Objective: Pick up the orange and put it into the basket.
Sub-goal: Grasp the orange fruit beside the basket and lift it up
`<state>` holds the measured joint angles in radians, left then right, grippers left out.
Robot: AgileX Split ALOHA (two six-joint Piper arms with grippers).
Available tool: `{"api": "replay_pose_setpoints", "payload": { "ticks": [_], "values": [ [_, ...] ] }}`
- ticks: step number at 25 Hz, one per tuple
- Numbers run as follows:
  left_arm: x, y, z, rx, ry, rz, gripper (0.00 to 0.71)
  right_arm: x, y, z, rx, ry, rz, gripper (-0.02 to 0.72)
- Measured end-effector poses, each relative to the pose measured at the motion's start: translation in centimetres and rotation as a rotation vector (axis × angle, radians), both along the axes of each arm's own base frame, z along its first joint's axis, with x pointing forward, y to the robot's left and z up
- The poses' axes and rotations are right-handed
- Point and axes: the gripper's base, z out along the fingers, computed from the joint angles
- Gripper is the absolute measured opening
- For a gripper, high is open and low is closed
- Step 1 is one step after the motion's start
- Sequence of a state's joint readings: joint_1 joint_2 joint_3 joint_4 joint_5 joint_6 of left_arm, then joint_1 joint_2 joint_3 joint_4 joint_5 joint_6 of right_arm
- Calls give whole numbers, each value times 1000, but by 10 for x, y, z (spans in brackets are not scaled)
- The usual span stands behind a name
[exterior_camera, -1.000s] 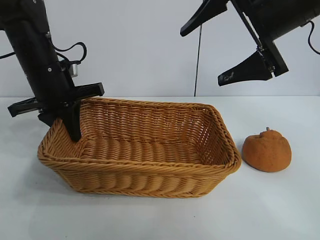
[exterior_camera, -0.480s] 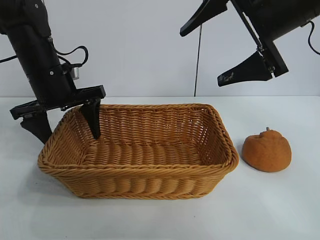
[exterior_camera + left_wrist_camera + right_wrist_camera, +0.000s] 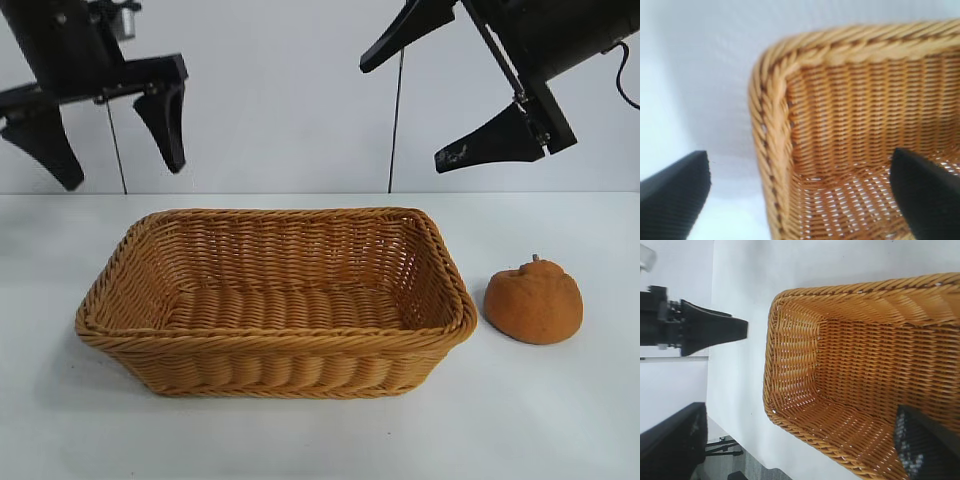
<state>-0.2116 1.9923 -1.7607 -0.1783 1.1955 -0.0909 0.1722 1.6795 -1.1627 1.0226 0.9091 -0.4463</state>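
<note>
While the right gripper (image 3: 455, 95) hangs with its jaws spread wide and empty, above the table and well clear of the fruit, the dull-orange, lumpy, squashed-round orange (image 3: 534, 301) sits on the white table (image 3: 560, 420) just beside the tan woven wicker basket (image 3: 275, 375), outside it. Its rough matte skin should grip well; it looks light and slightly soft, so squeezing its broad sides seems best. The left gripper (image 3: 105, 135) hovers wide open over the basket's other end.

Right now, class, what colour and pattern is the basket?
Tan-orange woven wicker with a braided rim; the basket shows best in the exterior view.

On the white tabletop (image 3: 300, 440) there are one rectangular tan woven wicker basket (image 3: 275, 375) and one lumpy dull-orange fruit (image 3: 534, 301), with two black pincers overhead, the left pincer (image 3: 105, 140) and the right pincer (image 3: 425, 95).
</note>
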Motion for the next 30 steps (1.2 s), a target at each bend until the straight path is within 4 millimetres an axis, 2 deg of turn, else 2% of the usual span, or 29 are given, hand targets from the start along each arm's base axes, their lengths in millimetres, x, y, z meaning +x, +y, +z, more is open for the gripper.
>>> {"api": "replay_pose_setpoints", "payload": {
  "ticks": [3,8,13,17,20,22,24,27,30],
  "values": [
    [6,21,17,46,-58,31,693,0,0,0,0,0,0,694],
    [8,52,27,98,-87,81,693,0,0,0,0,0,0,694],
    [1,73,47,123,-139,96,693,0,0,0,0,1,1,694],
    [-11,89,72,131,-197,131,693,0,0,0,1,2,2,694],
    [-35,92,89,145,-226,131,693,0,0,0,1,2,2,694],
    [-57,93,93,154,-219,127,693,0,0,0,1,2,2,694],
    [-83,95,97,171,-216,125,693,0,0,0,1,2,3,694],
    [-132,98,104,189,-234,125,693,0,0,0,1,2,3,694],
    [-180,100,99,203,-235,124,693,0,0,0,1,3,4,694]
  ]
}}
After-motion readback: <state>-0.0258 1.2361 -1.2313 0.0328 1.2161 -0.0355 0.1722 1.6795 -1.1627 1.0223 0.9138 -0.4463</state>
